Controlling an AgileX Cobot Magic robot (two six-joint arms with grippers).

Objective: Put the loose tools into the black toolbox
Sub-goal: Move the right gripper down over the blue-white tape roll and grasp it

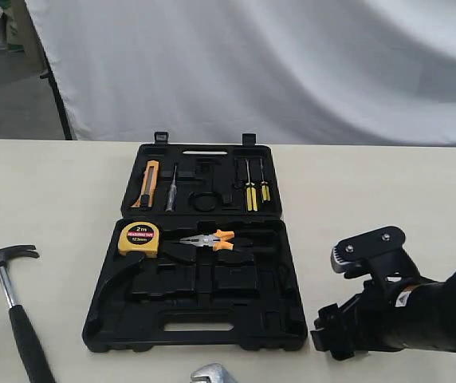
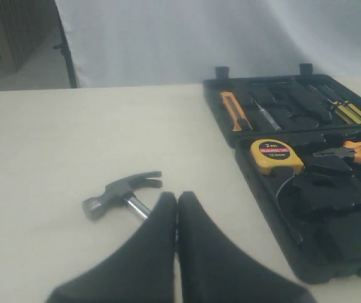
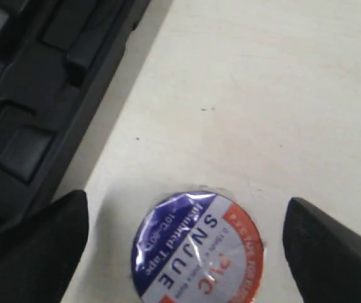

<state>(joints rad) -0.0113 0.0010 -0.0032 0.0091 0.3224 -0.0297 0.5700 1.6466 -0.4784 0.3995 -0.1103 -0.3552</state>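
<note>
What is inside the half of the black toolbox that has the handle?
A yellow tape measure and orange-handled pliers sit in it; the other moulded slots look empty. What lies beneath those two is covered.

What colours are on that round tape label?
Blue, white and red-orange on the tape roll, clearest in the right wrist view.

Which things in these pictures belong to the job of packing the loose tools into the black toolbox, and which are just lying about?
Belong to the job: hammer, wrench, tape roll, black toolbox.

Not part of it, already stowed in the box: yellow tape measure, orange-handled pliers, yellow screwdrivers, orange utility knife.
</note>
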